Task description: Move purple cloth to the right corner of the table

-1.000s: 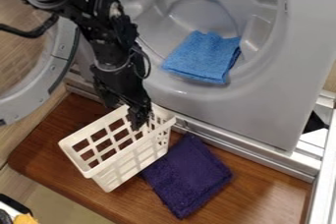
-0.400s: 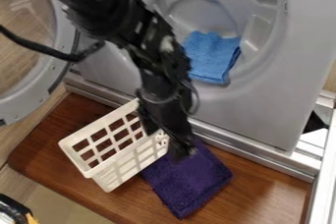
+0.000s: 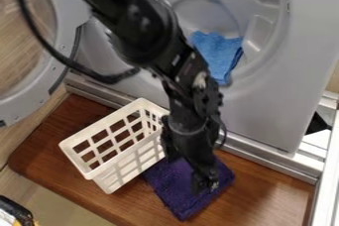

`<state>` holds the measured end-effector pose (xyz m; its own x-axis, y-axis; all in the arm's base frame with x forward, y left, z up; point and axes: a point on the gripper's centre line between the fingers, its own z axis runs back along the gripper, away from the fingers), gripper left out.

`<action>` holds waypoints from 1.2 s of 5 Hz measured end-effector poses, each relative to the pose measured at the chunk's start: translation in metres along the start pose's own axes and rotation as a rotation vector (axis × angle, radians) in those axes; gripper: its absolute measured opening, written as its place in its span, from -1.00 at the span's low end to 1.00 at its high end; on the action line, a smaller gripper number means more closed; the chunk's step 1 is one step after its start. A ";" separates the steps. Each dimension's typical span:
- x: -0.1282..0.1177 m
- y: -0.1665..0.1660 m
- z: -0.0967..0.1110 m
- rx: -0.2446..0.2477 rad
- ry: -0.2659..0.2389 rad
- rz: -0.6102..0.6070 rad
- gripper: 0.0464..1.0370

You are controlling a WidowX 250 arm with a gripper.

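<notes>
the gripper (image 3: 204, 184) has moved right and nearer, over the purple cloth (image 3: 173, 190), jaws' state unclear, the brown tabletop (image 3: 265, 190) beside a grey machine (image 3: 298, 46).

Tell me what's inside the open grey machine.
A blue cloth lies inside the grey machine. The arm covers its lower left part; anything else behind the arm is hidden.

Metal rail (image 3: 265, 158) along wooden surface's (image 3: 265, 190) far edge. Grey machine front (image 3: 285, 96) beyond; round door (image 3: 27, 102) open, left. Pale floor (image 3: 39, 199) past near edge.
</notes>
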<state>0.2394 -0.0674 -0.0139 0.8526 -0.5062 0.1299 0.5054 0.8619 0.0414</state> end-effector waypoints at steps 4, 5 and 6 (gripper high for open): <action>-0.008 0.035 -0.049 0.009 0.123 0.085 0.92; -0.010 0.038 -0.056 0.000 0.138 0.101 0.92; -0.006 0.036 -0.062 -0.025 0.137 0.108 0.92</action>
<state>0.2603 -0.0352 -0.0745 0.9114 -0.4114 -0.0044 0.4114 0.9114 0.0102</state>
